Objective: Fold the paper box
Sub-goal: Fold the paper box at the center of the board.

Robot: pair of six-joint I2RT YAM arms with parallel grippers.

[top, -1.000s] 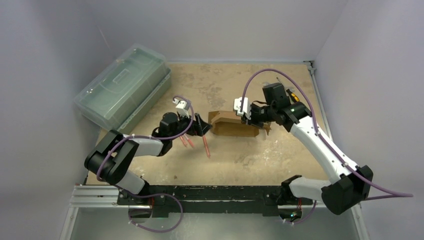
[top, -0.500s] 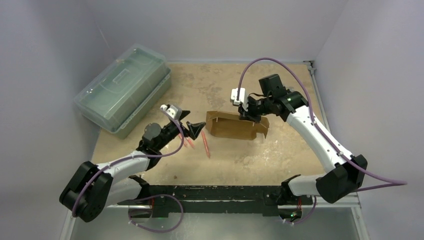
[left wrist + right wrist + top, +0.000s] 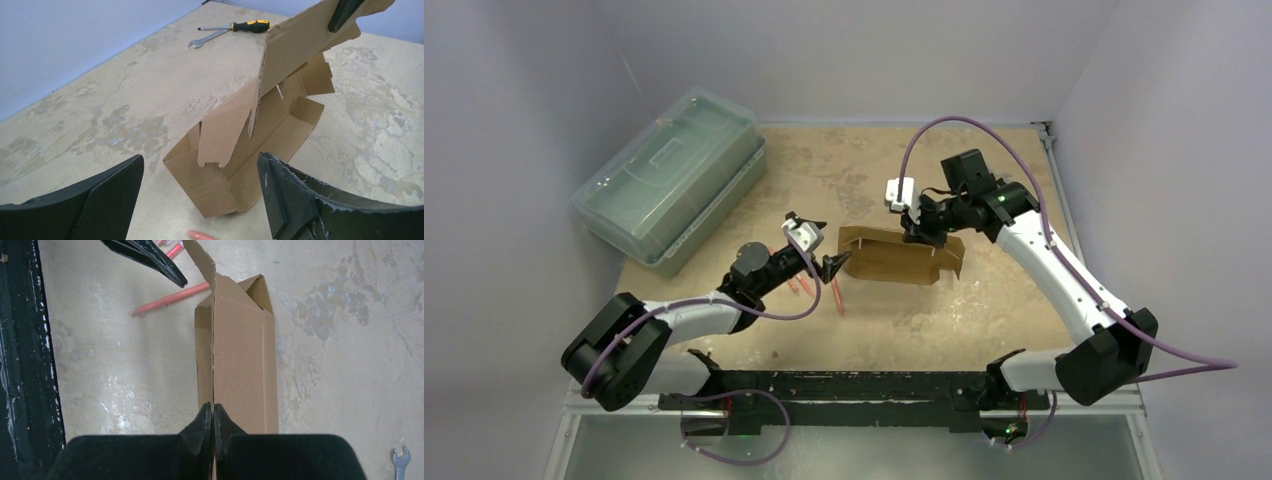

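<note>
Stained tabletop (image 3: 990, 136) noted. Paper box (image 3: 894, 262) judged light and bendable, best taken at panel edges; upper edge pinched by right gripper (image 3: 213, 407); left gripper (image 3: 200, 165) spread.

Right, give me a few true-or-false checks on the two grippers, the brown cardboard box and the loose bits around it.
The right gripper is shut on an upright panel of the brown cardboard paper box. True.
The left gripper is clamped on the box's end flap. False: its jaws stand open, facing that end, holding nothing.
The translucent green plastic case has its lid raised. False: it is closed.
A yellow-and-black screwdriver lies beside a metal wrench. True.
The pink pen lies on top of the box. False: it lies on the table beside it.
</note>
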